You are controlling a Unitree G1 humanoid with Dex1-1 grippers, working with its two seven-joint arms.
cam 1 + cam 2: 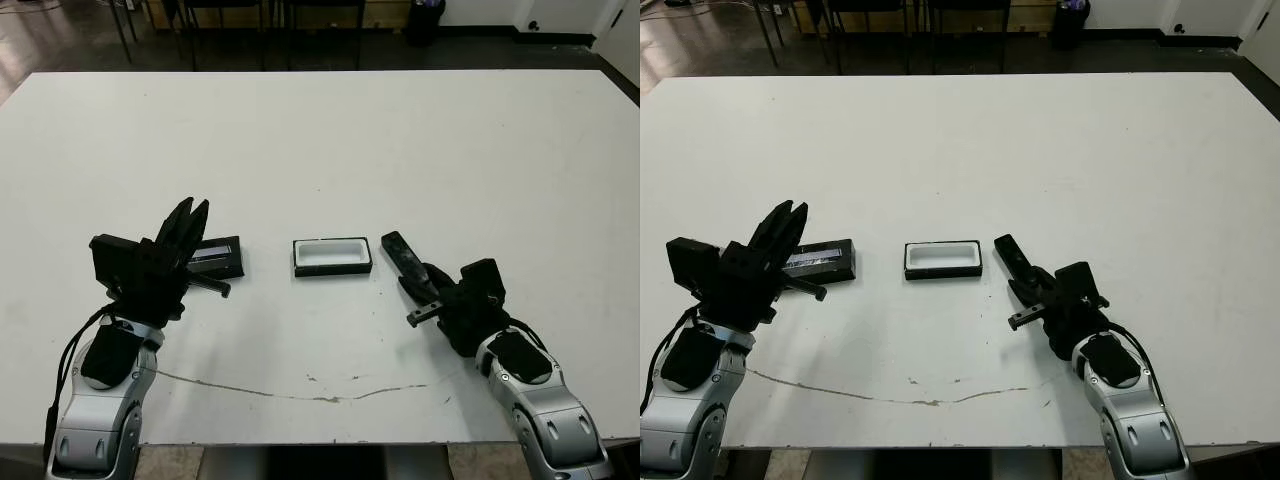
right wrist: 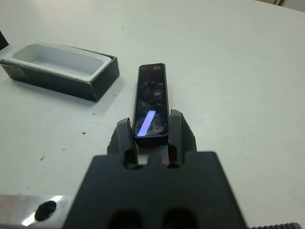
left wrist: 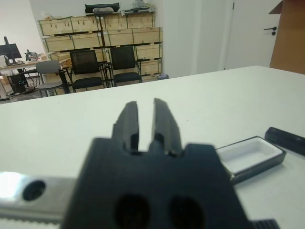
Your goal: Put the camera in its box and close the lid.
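Box (image 1: 943, 259) mid-table, lid (image 1: 821, 259) left, right tool (image 1: 1008, 262) by camera (image 1: 1007, 252)

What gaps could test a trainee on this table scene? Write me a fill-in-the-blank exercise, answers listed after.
1. The white-lined shallow black box holds ____ inside.
2. The slim black bar-shaped camera lies between the jaws of the ____ gripper.
3. The flat black lid with a pale strip lies on the white table beside the ____ gripper.
Answers: nothing; right; left
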